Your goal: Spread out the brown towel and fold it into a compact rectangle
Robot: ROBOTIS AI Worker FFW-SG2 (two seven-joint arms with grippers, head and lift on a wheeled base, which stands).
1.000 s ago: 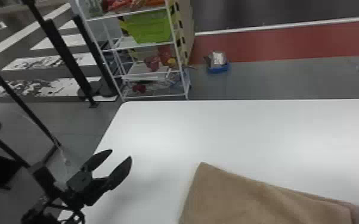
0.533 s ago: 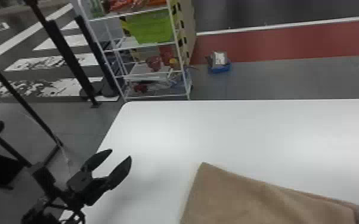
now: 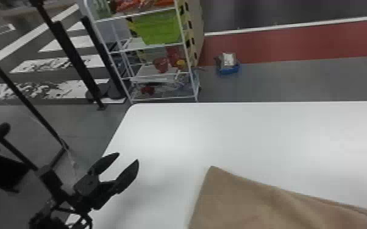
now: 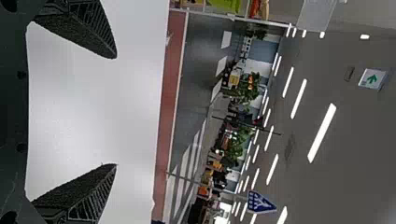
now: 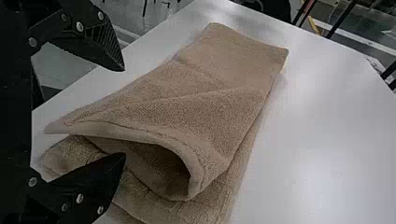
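Evidently, left end effector (image 3: 128,156) stood wide | right end effector (image 5: 124,112) gaped wide | brown towel (image 5: 219,102) lay folded on surface (image 3: 253,137), near the latter

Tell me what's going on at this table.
A robot is working on folding a brown towel, which lies on the white table in layers, its top fold gaping at one end. The right end effector is open beside that gap and holds nothing; whether a finger touches the cloth I can't tell. The left end effector is open and empty, off to the towel's left. The fold isn't neat or flat yet.
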